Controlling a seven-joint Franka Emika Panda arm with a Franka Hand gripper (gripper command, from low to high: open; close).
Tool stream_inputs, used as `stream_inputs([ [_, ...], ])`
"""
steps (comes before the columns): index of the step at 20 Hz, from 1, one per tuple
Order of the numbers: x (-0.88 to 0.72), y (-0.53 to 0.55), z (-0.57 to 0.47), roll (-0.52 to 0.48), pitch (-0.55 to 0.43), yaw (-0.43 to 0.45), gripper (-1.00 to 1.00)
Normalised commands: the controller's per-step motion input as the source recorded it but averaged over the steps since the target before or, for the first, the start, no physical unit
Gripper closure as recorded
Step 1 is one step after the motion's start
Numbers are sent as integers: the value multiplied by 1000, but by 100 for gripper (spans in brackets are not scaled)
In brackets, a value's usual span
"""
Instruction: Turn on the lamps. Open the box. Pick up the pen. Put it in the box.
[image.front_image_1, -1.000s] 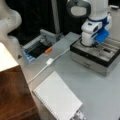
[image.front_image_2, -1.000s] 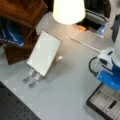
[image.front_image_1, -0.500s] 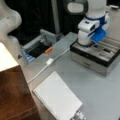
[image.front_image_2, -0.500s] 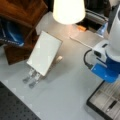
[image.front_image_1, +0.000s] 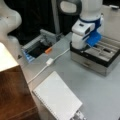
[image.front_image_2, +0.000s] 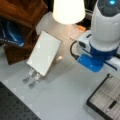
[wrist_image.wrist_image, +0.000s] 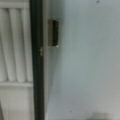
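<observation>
Gripper (image.front_image_1: 86, 47) is hanging over the near-left edge of the open box (image.front_image_1: 100, 58); its fingers are hidden behind the arm, so their opening cannot be told. The pen (image.front_image_2: 111, 104) is lying in a grey compartment of the box. The lamp (image.front_image_2: 68, 11) is glowing above the grey counter (image.front_image_2: 65, 92).

Arm (image.front_image_1: 86, 27) upright, wrist downward, fingers out of sight.

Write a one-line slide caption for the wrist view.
Wrist camera looking straight down at the open box's black rim, its ribbed grey tray on the left, a small metal latch and bare table on the right.
</observation>
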Motion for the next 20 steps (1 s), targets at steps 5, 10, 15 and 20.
stream_inputs([
  [5,-232,-462,-80,46,-108,102,-100],
  [10,-215,-352,-104,5,-143,11,-100],
  [15,-264,-331,-43,4,-146,66,-100],
  [20,-255,-246,20,-39,-66,6,-100],
])
